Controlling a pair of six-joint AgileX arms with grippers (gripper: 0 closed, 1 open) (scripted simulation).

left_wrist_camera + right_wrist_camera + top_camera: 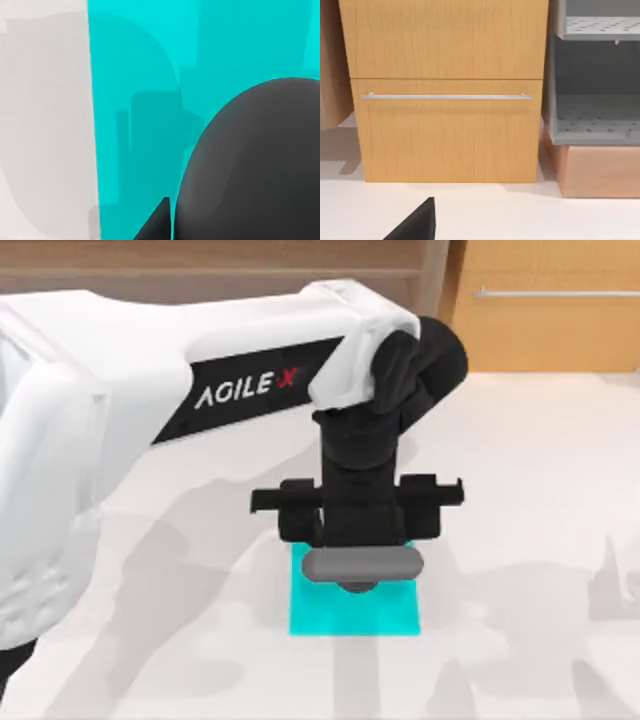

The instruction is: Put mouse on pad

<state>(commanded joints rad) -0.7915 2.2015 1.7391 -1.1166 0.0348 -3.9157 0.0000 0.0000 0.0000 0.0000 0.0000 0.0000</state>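
Left gripper [361, 558] is hanging over the pad [345, 616], clamped on the mouse [362, 564]; directly beneath the fingers the grey body is mostly hidden, its rounded end above the cyan sheet's middle, though contact is hard to judge; this looks like the placing step, so next it needs lowering and releasing; farther back, a wooden cabinet [445, 90] is standing.

The mouse [362, 564] is showing plain grey and the pad [340, 617] bright, unmarked cyan against the white table [520, 540]. The left arm [150, 390] is wearing white with a black band; the wooden cabinet [445, 90] is showing orange-brown grain.
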